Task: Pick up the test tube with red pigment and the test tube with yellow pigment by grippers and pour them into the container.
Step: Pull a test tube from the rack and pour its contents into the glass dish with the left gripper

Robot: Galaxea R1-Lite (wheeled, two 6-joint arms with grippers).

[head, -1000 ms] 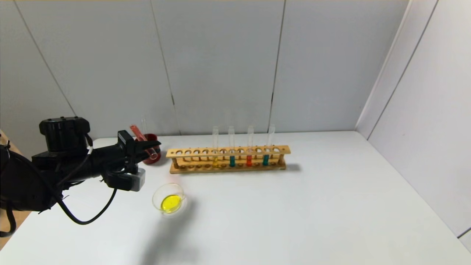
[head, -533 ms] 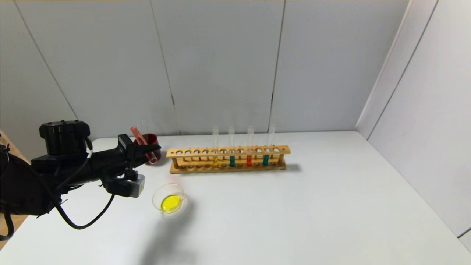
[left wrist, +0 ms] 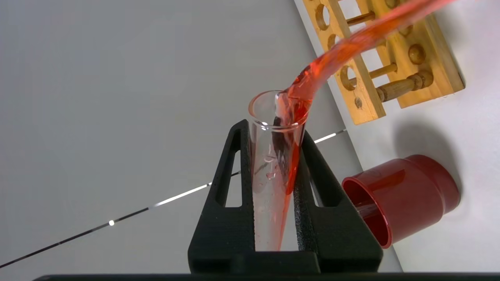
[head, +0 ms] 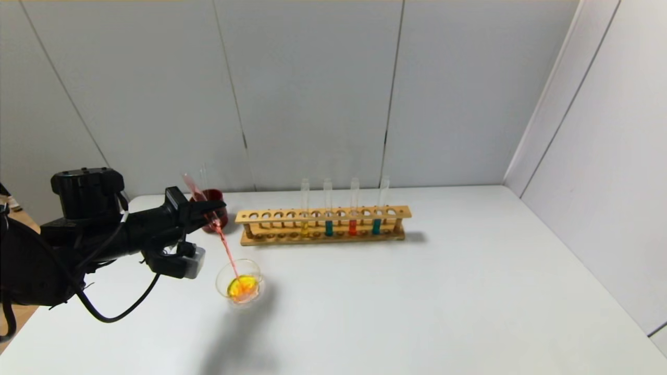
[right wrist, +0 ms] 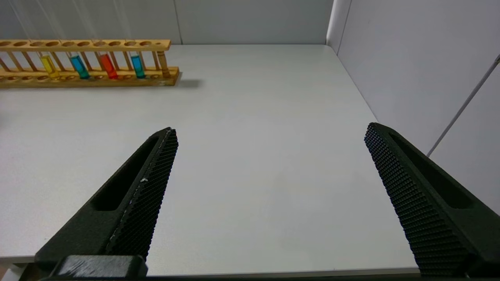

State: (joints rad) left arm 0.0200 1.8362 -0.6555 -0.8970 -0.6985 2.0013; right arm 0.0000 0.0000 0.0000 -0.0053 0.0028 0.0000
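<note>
My left gripper (head: 212, 211) is shut on the test tube with red pigment (head: 200, 197), held tilted with its mouth down and to the right. In the left wrist view the tube (left wrist: 269, 175) sits between the two black fingers (left wrist: 234, 183). A thin red stream (head: 228, 250) falls from its mouth into the container (head: 224, 273), a shallow glass dish whose yellow liquid is turning orange. A tube with yellow liquid (head: 305, 229) stands in the wooden rack (head: 323, 214). My right gripper (right wrist: 271, 128) hangs open over bare table, out of the head view.
A dark red cup (head: 218, 200) stands just behind the left gripper with a clear tube (head: 204, 177) in it. The rack also holds two teal tubes (head: 329, 228) and an orange-red tube (head: 353, 227). Grey walls close the back and right.
The held tube has tipped further and red liquid now streams into the dish, where the yellow liquid has gone orange. The left arm has barely shifted.
</note>
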